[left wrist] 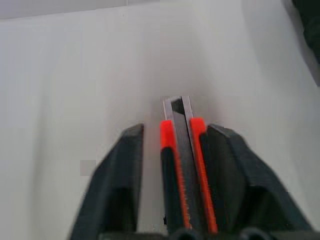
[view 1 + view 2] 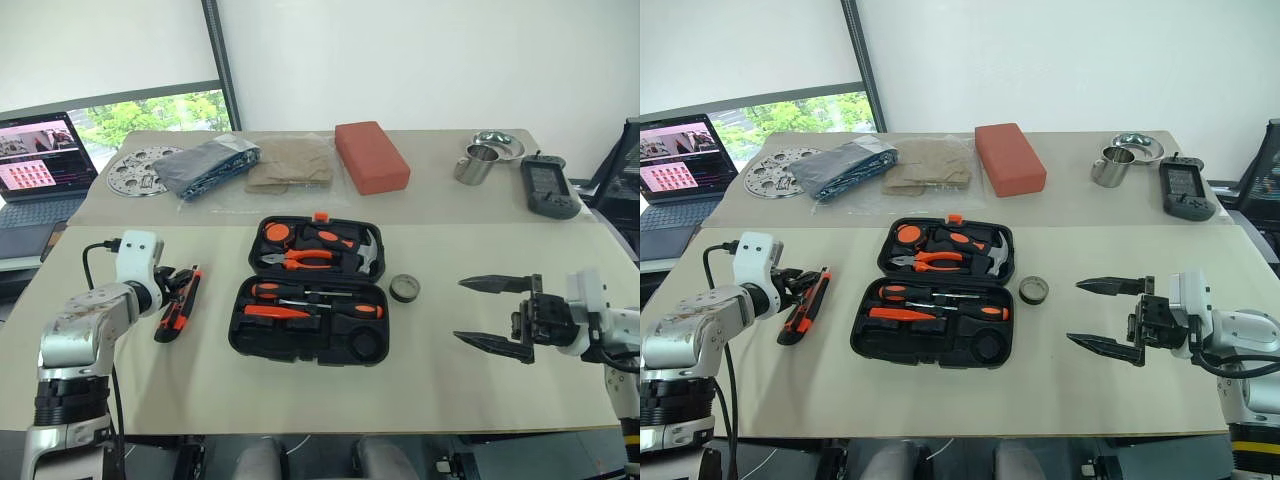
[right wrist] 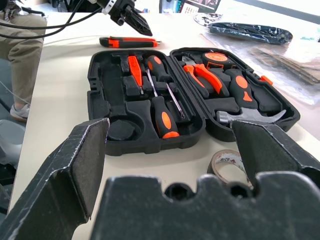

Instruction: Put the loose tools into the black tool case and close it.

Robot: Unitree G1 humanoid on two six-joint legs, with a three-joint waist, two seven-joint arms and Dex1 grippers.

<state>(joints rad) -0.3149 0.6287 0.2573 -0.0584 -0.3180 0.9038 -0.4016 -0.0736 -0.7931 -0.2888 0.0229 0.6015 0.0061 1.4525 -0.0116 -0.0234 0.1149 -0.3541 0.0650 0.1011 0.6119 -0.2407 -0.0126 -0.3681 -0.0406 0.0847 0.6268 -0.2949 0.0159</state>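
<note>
On the beige table (image 2: 420,380), mid-front, the black moulded plastic tool case (image 2: 308,290) lay open, both halves flat, recesses up so tools could drop straight in. Two long screwdrivers w/ orange-and-black handles (image 2: 330,308) and a small all-orange screwdriver (image 2: 275,312) already sat in the near half; orange-handled pliers (image 2: 300,260) and a steel-headed hammer (image 2: 367,252) filled the far half. Right gripper (image 2: 495,315) hovered well right of the case, pincer spread wide and empty, prob. parked to wait. Left gripper (image 2: 178,285) was at the orange-and-black utility knife (image 2: 180,305), which lay on the table left of the case; its fingers (image 1: 120,180) flanked the knife w/ gaps showing, so open, not clamped. Small dark tape roll (image 2: 404,288) sat just right of the case, still loose.
</note>
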